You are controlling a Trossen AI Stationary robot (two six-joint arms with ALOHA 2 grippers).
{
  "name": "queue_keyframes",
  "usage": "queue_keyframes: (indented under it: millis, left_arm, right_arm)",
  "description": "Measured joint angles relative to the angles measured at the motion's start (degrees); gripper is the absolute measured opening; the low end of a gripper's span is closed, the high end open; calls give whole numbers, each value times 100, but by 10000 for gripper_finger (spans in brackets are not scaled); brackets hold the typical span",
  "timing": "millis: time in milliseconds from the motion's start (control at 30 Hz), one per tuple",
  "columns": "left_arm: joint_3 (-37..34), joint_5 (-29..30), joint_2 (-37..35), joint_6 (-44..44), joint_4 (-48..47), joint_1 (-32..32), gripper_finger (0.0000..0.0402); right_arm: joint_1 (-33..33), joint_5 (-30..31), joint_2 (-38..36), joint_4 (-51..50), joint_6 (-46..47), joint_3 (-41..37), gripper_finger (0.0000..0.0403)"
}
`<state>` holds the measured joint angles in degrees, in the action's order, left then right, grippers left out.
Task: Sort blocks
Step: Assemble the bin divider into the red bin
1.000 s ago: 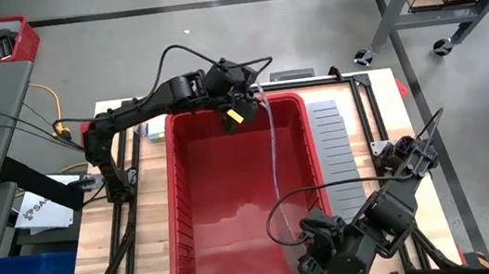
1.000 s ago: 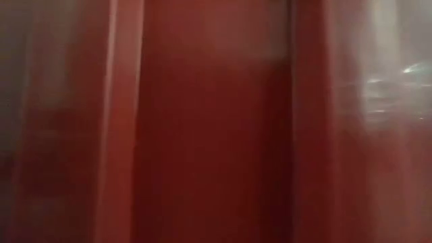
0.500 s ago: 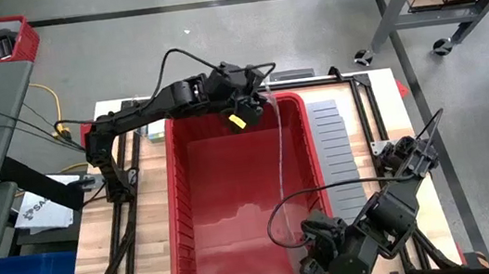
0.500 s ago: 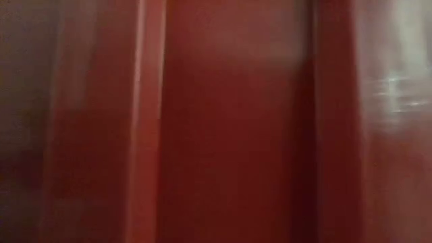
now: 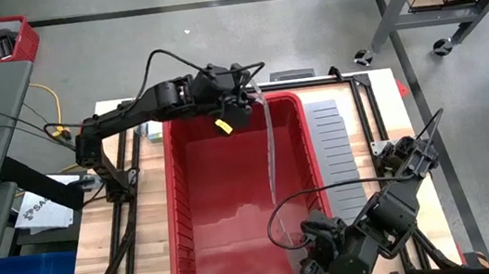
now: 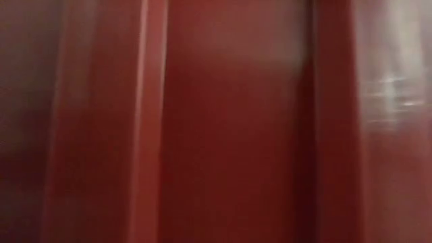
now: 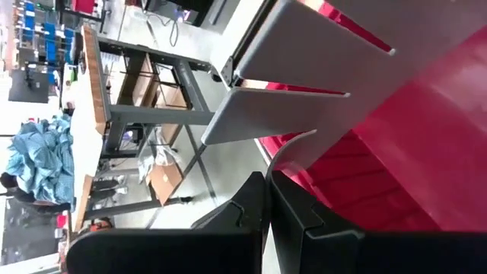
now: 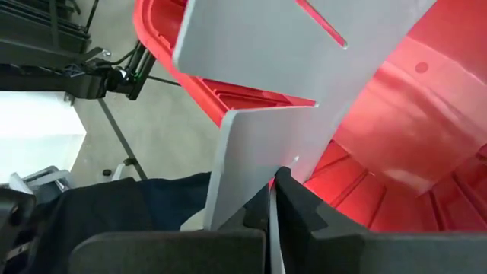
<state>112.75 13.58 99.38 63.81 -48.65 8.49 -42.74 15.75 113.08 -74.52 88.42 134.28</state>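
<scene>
A flat grey slotted divider sheet [image 5: 270, 153] stands on edge over the large red bin [image 5: 177, 211], running from the bin's far side to its near right corner. My left gripper [image 5: 249, 99] is shut on the sheet's far end, above the bin's far rim. My right gripper [image 5: 296, 238] is shut on its near end. The left wrist view shows the sheet [image 7: 304, 76] rising past the shut fingers. It does the same in the right wrist view [image 8: 266, 76]. The blocks are out of view. My left gripper pinches the divider sheet's curved edge [image 7: 293, 148] at its far end between its two fingers. It comes from the table's left, slanting down. The sheet is lifted, standing on edge over the bin. My right gripper pinches the sheet's near end at a slotted edge [image 8: 243, 175] between its two fingers. It comes from the near right, slanting down. The sheet stands up past the fingers, above the bin's floor.
A stack of grey slotted divider sheets [image 5: 332, 145] lies on the table right of the bin. The bin's red wall [image 6: 229, 121] fills the low view. Black frame rails [image 5: 368, 112] run along the table's sides. A loose cable [image 5: 278, 217] loops over the bin by the right arm.
My left gripper has gone a little toward the table's left edge and up, staying shut on the sheet. The sheet's far end has swung with it, first slightly right, then back left. Its near end has stayed in my right gripper.
</scene>
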Motion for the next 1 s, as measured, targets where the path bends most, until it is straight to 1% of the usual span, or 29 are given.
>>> queue_keyframes:
  millis: [133,300,500,767,1000]
  left_arm:
    - [0,-34,14,-102,-102,4,1]
    - [0,-348,-3,-123,-115,-4,1]
    - [0,-375,-3,130,-130,-31,1]
    - [0,-387,-3,141,-106,-31,1]
    - [0,-440,-4,278,251,-31,1]
  right_arm:
    - [0,-22,-1,-2,84,0,0]
    - [-4,-79,-1,15,113,0,0]
    - [-13,-105,-1,17,114,0,0]
    - [-7,-198,-3,37,154,0,0]
    - [-5,-203,-3,69,115,0,0]
